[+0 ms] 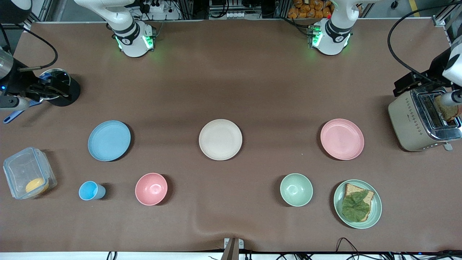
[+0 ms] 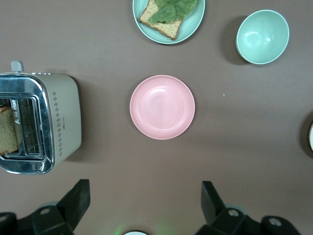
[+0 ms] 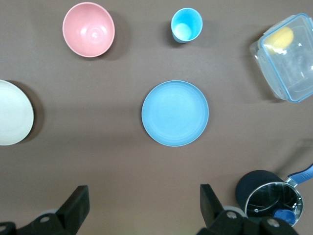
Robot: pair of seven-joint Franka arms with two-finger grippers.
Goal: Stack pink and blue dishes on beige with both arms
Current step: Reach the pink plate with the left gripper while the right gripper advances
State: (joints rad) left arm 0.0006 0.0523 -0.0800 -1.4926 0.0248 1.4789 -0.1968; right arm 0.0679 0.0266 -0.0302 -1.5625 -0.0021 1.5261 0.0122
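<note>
A brown mat covers the whole bench (image 1: 231, 90), with cables and racks along the wall where the two arm bases stand.

The left end effector (image 2: 145, 198) hangs high with its fingers (image 2: 78, 196) spread wide and empty, over the bare mat beside the pink plate (image 1: 342, 139). The right end effector (image 3: 143, 203) is just as wide and empty, up over the mat beside the blue plate (image 1: 109, 140). Neither touches anything.

Take the beige plate (image 1: 220, 139) at the middle of the bench as the mark. The pink plate lies well apart from it toward the left arm's end, the blue plate well apart toward the right arm's end, all three in one row and all bare. Nearer the front camera than the beige plate sit a pink bowl (image 1: 151, 189), a blue cup (image 1: 91, 190) and a green bowl (image 1: 296, 189), with a green plate of bread and leaf (image 1: 357, 203) out toward the left arm's end. A toaster (image 1: 422, 121) stands at that same end; a clear box (image 1: 28, 177) and a dark pot (image 1: 59, 86) are at the other.

To my eye the stacking has not begun; this is the approach. Next, each arm would need to drop to its own plate and pinch the shallow rim, and the two carries to the beige plate had better take turns, since both end at the same spot.
</note>
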